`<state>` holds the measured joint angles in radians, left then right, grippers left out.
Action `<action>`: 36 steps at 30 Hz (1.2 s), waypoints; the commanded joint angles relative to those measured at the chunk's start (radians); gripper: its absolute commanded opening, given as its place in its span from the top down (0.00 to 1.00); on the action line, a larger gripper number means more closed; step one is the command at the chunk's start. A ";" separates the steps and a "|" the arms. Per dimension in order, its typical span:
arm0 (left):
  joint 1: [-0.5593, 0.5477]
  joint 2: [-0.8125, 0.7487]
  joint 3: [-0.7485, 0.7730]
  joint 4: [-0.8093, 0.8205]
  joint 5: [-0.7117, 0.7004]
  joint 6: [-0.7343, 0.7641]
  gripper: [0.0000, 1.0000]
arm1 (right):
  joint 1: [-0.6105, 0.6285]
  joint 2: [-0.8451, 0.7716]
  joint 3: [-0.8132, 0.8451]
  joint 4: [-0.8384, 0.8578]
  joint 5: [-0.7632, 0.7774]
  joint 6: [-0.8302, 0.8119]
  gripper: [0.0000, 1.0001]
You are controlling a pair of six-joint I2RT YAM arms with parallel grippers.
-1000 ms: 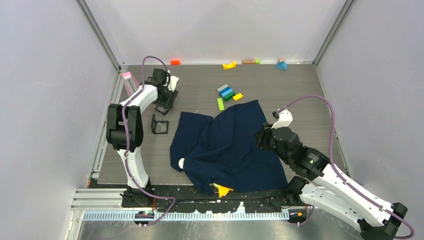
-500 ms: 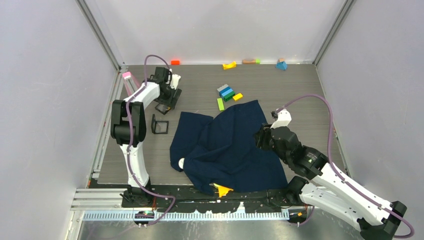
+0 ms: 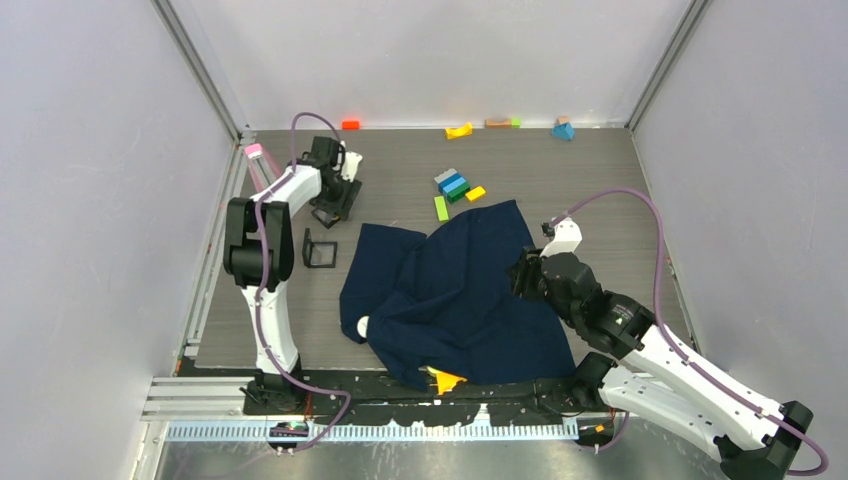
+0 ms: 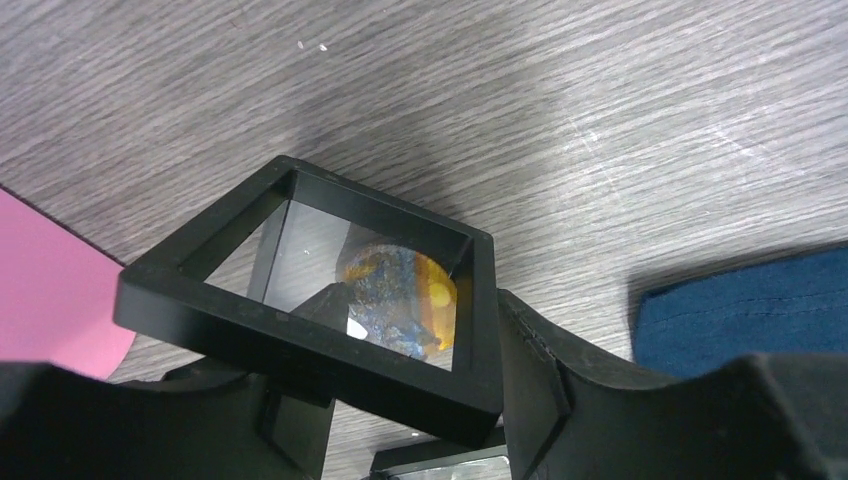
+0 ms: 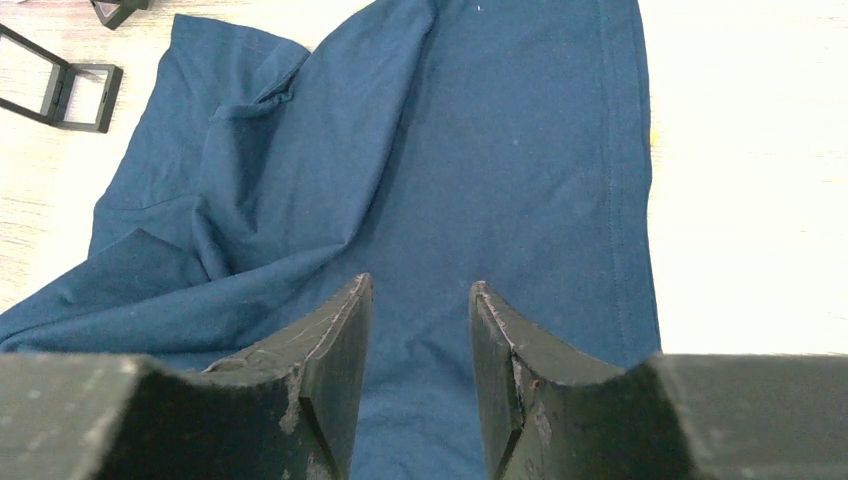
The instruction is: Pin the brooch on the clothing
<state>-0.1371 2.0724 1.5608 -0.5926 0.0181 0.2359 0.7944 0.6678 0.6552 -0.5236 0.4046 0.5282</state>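
Note:
The brooch (image 4: 402,299), round with an orange-gold rim, sits inside a black square frame case with a clear window (image 4: 310,340). My left gripper (image 3: 335,203) is at the far left of the table and is shut on that case, holding it tilted just above the wood; its right finger (image 4: 610,400) presses the frame's edge. The navy T-shirt (image 3: 450,295) lies crumpled mid-table, with a white label (image 3: 363,326) at its near left edge. My right gripper (image 3: 522,275) hovers open and empty over the shirt's right part (image 5: 520,180).
A second black frame (image 3: 320,248) stands between the left gripper and the shirt. A yellow wedge (image 3: 445,380) lies at the shirt's near edge. Coloured blocks (image 3: 455,185) lie beyond the shirt, and more lie along the back wall (image 3: 459,130). A pink object (image 3: 254,151) sits far left.
My left arm has shifted slightly to the right with the case in its grip. The right arm and the shirt have not moved.

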 commanded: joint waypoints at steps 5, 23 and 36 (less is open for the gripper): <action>-0.001 0.015 0.015 0.022 -0.010 0.006 0.43 | -0.004 -0.008 -0.007 0.042 0.008 -0.008 0.54; -0.002 -0.106 -0.058 0.069 -0.010 -0.011 0.70 | -0.004 -0.004 -0.004 0.043 0.001 -0.010 0.54; -0.057 -0.306 -0.204 0.011 0.028 -0.116 0.74 | -0.004 -0.015 0.019 0.040 -0.018 -0.006 0.55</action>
<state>-0.1520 1.8885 1.4029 -0.5644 0.0219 0.1711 0.7944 0.6674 0.6449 -0.5236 0.3927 0.5278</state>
